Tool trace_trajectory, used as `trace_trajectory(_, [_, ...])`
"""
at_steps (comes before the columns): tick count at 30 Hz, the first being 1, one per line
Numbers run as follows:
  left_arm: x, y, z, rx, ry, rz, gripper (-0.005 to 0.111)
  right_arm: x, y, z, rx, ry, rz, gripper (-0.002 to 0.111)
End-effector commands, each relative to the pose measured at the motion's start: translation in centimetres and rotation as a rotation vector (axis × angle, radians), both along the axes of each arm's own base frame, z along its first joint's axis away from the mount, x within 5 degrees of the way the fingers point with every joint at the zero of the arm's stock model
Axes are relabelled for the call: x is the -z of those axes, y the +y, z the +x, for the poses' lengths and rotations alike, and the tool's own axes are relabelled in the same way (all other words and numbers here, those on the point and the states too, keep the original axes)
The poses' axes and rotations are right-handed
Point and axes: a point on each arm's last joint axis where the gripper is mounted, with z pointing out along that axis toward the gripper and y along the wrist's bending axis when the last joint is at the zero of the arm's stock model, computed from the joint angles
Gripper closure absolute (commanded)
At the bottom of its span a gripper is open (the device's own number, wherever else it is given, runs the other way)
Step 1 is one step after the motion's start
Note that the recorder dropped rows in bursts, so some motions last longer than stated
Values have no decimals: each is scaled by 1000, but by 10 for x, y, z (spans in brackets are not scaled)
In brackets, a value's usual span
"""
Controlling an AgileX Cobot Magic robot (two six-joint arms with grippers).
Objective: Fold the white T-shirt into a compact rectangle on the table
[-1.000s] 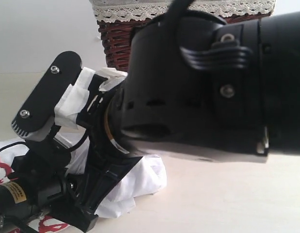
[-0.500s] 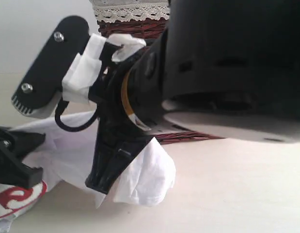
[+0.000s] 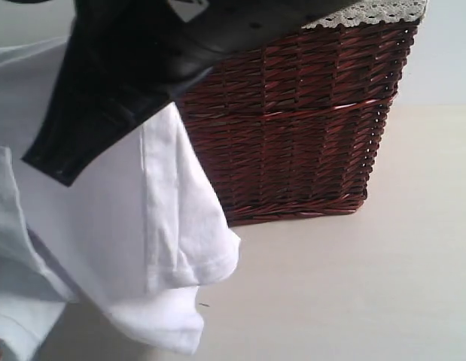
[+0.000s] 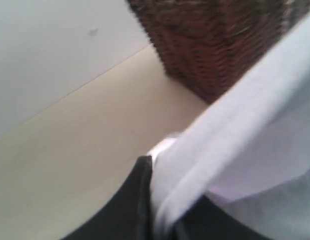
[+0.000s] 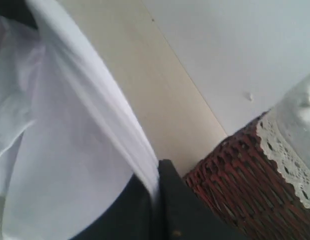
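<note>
Fabric of the white T-shirt (image 3: 120, 226) now hangs higher, pinched by left claw (image 4: 157, 200) and right claw (image 5: 156, 200).

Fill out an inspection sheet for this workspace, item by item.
Surface: the table, pale cream, with a small dark speck near the shirt.
Job's things: the white T-shirt, unfolded, hanging from the grippers.
Clutter: brown wicker basket with lace-trimmed lining, standing on the table.
Grippers: left gripper and right gripper, jaws of both shut on shirt fabric.
Cables: nothing seen.
Surroundings: pale wall; black arm housing overhead.
</note>
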Motion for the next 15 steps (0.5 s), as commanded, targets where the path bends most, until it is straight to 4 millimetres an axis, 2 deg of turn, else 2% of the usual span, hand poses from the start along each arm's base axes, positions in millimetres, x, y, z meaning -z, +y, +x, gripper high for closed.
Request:
trace_trajectory(1, [-20, 23, -1, -182, -64, 148, 107, -2, -16, 5, 91, 2, -84, 108])
trace_trajectory(5, [-20, 25, -1, -192, -46, 170, 107, -4, -15, 4, 72, -9, -64, 105])
trace_trajectory(8, [-19, 22, 2, -168, -38, 181, 107, -2, -11, 2, 35, 21, -49, 86])
trace_trajectory(10, [-17, 19, 7, -135, -48, 248, 107, -3, -12, 2, 33, 12, -56, 69])
trace_trajectory(12, [-17, 16, 13, -105, -70, 317, 107, -3, -12, 3, 38, 1, -62, 57])
trace_trajectory(15, [-18, 9, 25, -64, -137, 369, 107, -2, -15, 3, 63, 18, -73, 54])
